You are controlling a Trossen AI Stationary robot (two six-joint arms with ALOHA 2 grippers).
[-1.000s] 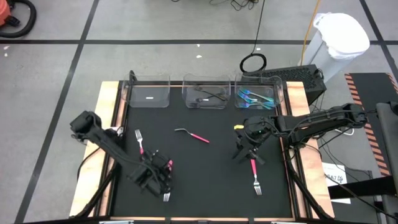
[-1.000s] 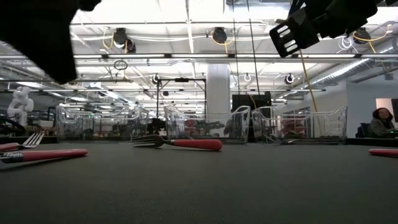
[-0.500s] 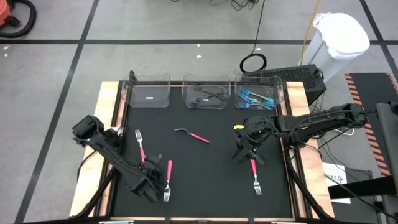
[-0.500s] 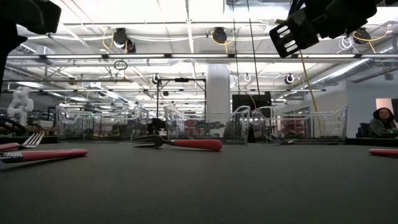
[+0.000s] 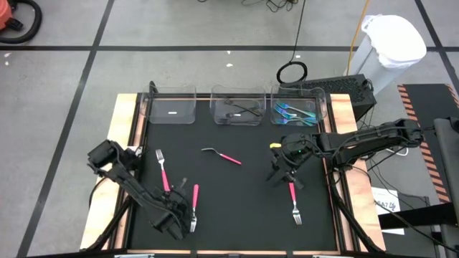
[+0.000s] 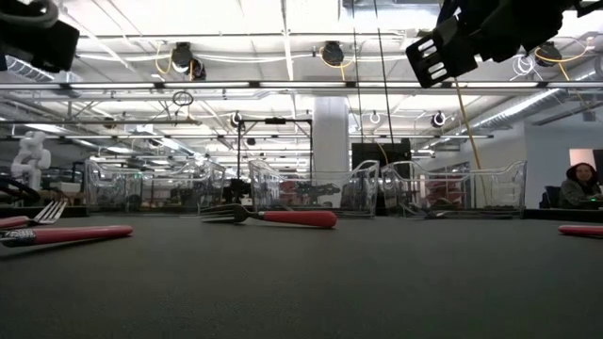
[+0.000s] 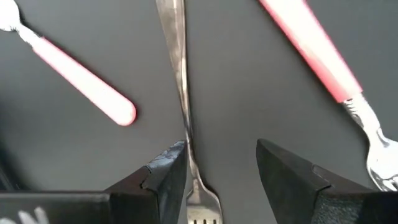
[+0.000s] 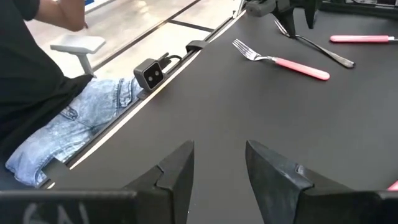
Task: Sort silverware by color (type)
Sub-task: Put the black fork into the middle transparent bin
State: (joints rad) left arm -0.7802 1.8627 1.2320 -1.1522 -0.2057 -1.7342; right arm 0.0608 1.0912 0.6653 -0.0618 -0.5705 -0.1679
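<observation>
A silver fork (image 7: 180, 93) lies flat on the black mat between two pink-handled forks (image 7: 84, 81) (image 7: 311, 46). My left gripper (image 5: 178, 208) hangs over it near the front left, pointing steeply down. It is open, one finger on each side of the fork's neck (image 7: 186, 149). Whether the near finger (image 7: 165, 168) touches the neck, I cannot tell. My right gripper (image 5: 285, 170) is open above the mat at the right, with nothing between its fingers. Further pink forks lie at mid-table (image 5: 224, 156) and front right (image 5: 294, 201).
Three clear bins stand along the far edge. The left one (image 5: 172, 107) is empty but for a pale label, the middle one (image 5: 238, 109) holds black pieces, the right one (image 5: 297, 112) teal pieces. A person in jeans (image 8: 56, 130) sits beyond the table's edge.
My left gripper has come down and gone toward the table's near left corner, tipping to point more steeply down. That has uncovered the pink fork beside it. Its fingers now stand over the silver fork. No silverware has moved.
</observation>
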